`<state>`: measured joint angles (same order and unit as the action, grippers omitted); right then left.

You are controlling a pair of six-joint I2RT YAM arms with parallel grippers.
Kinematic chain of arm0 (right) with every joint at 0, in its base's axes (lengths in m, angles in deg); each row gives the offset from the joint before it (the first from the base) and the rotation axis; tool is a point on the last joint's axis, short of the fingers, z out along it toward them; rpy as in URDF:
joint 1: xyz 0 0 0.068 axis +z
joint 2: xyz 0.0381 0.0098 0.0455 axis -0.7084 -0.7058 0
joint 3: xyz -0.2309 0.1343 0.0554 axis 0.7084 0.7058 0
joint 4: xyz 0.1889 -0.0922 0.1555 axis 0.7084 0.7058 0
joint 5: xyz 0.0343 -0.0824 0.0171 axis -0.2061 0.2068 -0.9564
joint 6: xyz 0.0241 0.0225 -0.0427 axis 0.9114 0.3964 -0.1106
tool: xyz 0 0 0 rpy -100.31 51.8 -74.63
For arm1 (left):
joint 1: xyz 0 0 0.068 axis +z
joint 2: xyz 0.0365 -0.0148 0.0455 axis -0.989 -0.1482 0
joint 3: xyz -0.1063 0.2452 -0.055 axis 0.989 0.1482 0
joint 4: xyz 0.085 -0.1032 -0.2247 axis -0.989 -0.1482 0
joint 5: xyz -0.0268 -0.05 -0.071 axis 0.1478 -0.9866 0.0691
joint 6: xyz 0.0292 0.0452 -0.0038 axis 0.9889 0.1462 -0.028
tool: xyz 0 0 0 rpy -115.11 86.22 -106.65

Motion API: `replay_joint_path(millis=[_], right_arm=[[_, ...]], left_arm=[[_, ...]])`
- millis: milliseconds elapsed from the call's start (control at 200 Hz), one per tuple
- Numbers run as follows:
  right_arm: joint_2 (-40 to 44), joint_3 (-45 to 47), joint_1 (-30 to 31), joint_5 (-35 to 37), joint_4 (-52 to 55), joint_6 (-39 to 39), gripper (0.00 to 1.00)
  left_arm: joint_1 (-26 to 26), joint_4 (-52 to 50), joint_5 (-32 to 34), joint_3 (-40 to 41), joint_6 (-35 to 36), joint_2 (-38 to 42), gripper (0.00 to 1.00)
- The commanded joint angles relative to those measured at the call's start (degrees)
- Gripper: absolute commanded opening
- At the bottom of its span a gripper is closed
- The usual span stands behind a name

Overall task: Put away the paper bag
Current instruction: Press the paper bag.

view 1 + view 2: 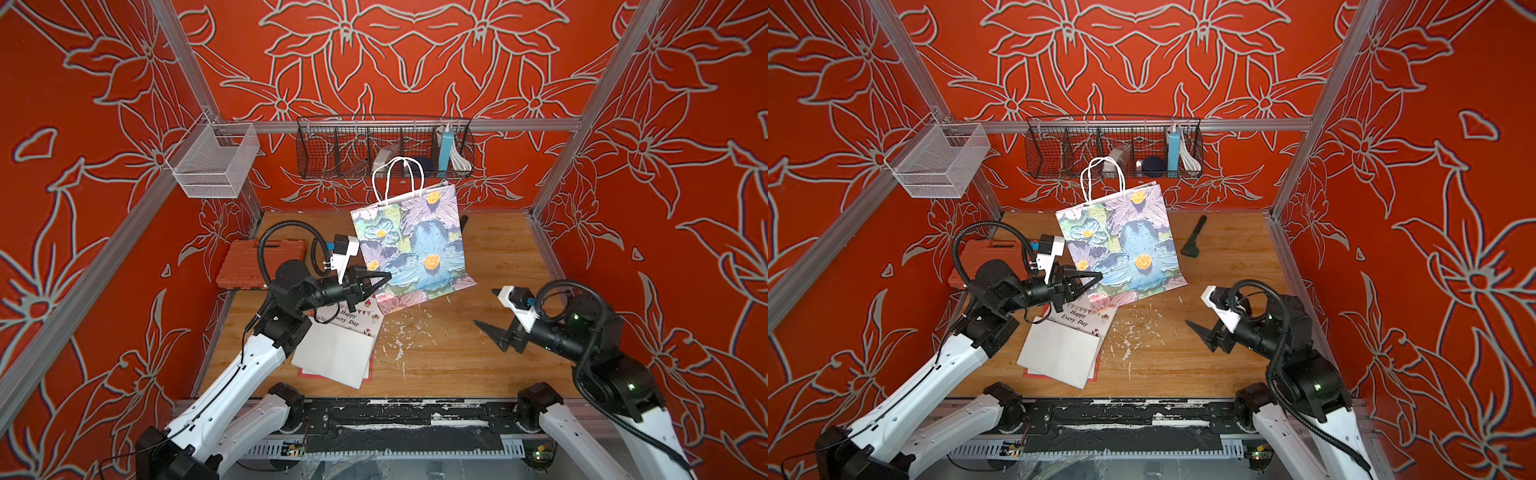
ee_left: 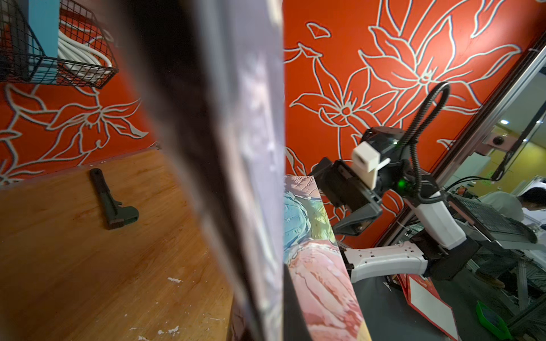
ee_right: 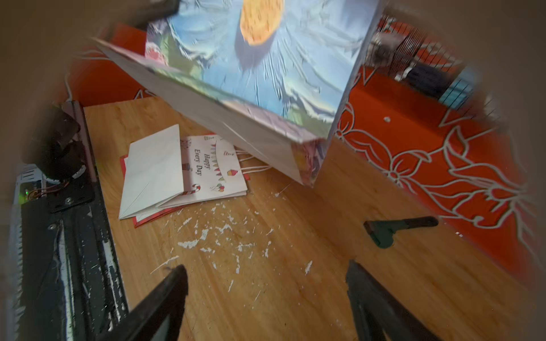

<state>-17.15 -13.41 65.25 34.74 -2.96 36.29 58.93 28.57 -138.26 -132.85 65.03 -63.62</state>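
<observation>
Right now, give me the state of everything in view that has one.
floral paper bag, held up and tilted, handles on top, pinched at its edge.
left gripper, shut on the floral paper bag.
right gripper, open, empty, apart from the bag.
"Happy Every Day" bag, folded flat on the table.
orange tool case, closed.
black tool, lying on the table.

Both top views are coming through bright & evenly lit, light falling from overhead. The red walls [image 1: 415, 62] are reading saturated, w/ colour fringing creeping into the print near the side edges. Shadows on the bench [image 1: 498, 257] are falling soft & faint.

Left wrist view: the paper bag [image 2: 251, 147] is sitting right at the lens, way out of focus, one side going dark.

Right wrist view: it's smearing w/ motion blur, brown haze crowding the corners. The right gripper [image 3: 266, 267] is sitting in even light.
</observation>
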Motion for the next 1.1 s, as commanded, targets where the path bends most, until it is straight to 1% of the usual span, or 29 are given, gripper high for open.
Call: replay_joint_path(millis=[0,115,255,340,450,590,651,731,821,861,886,911,931,961,1001,1011,1016,1021,1036,1096], right_arm=[[-1.74,1.28,-0.19,-4.85,-2.57,-2.42,0.88],[-4.20,0.99,-0.18,-12.32,-9.78,1.57,0.89],[-7.91,0.62,-0.17,-21.55,-19.29,9.30,0.90],[-9.74,1.01,-0.19,-27.17,-25.25,14.10,0.88],[-11.57,1.18,-0.10,-31.32,-30.08,18.08,0.80],[-12.74,1.20,-0.10,-33.06,-32.37,19.50,0.61],[-13.04,1.19,-0.07,-33.74,-33.94,20.73,0.51],[-13.45,1.37,-0.01,-33.41,-36.27,22.98,0.30],[-13.55,1.53,-0.01,-32.91,-37.82,24.69,0.00],[-13.31,1.68,0.02,-32.60,-38.47,25.45,0.00],[-13.08,1.79,0.00,-32.38,-38.83,25.93,0.00],[-12.82,1.89,-0.01,-32.10,-39.15,26.30,0.00],[-12.57,1.86,-0.01,-31.63,-39.35,26.60,0.00],[-12.15,1.66,-0.02,-30.74,-39.16,27.02,0.00],[-11.57,1.10,-0.01,-29.37,-37.94,26.83,0.00],[-11.49,0.93,-0.01,-29.05,-37.60,26.62,0.00],[-11.42,0.80,-0.01,-28.88,-37.42,26.54,0.00],[-11.34,0.74,-0.01,-28.66,-37.20,26.37,0.00],[-11.15,0.45,-0.01,-28.05,-36.37,26.11,0.00],[-10.53,-0.43,-0.01,-24.66,-33.20,24.96,0.00]], left_arm=[[0.05,5.57,-5.74,-1.28,-3.51,1.23,0.00],[-0.20,6.61,-9.75,-0.78,-4.17,1.41,0.00],[-2.07,6.71,-12.72,-0.64,-3.33,0.58,0.00],[-3.58,6.63,-13.58,-1.05,-2.22,-0.03,0.00],[-4.61,5.52,-13.86,-1.99,-0.54,-0.90,0.00],[-4.70,4.12,-13.89,-3.00,0.66,-1.88,0.00],[-4.70,3.46,-13.60,-3.18,1.19,-2.11,0.00],[-4.70,3.13,-12.59,-3.19,1.41,-2.44,0.00],[-4.70,2.70,-11.07,-3.64,1.62,-2.80,0.00],[-4.70,1.50,-9.61,-4.09,1.95,-2.86,0.00],[-4.70,0.44,-8.41,-4.38,2.30,-2.81,0.05],[-4.70,-0.58,-6.86,-4.60,2.52,-2.61,0.13],[-4.70,-1.60,-5.15,-4.78,2.88,-2.42,0.25],[-4.62,-3.52,-2.32,-5.17,3.43,-1.95,0.48],[-4.44,-6.19,1.68,-5.69,4.12,-1.02,0.70],[-4.39,-7.03,2.51,-5.84,4.23,-0.80,0.87],[-4.33,-7.39,2.90,-5.83,4.35,-0.66,0.93],[-4.25,-7.70,3.31,-5.87,4.41,-0.46,0.96],[-4.07,-8.40,4.50,-5.97,4.62,-0.06,0.98],[-3.14,-10.85,9.56,-5.52,5.02,2.19,0.99]])
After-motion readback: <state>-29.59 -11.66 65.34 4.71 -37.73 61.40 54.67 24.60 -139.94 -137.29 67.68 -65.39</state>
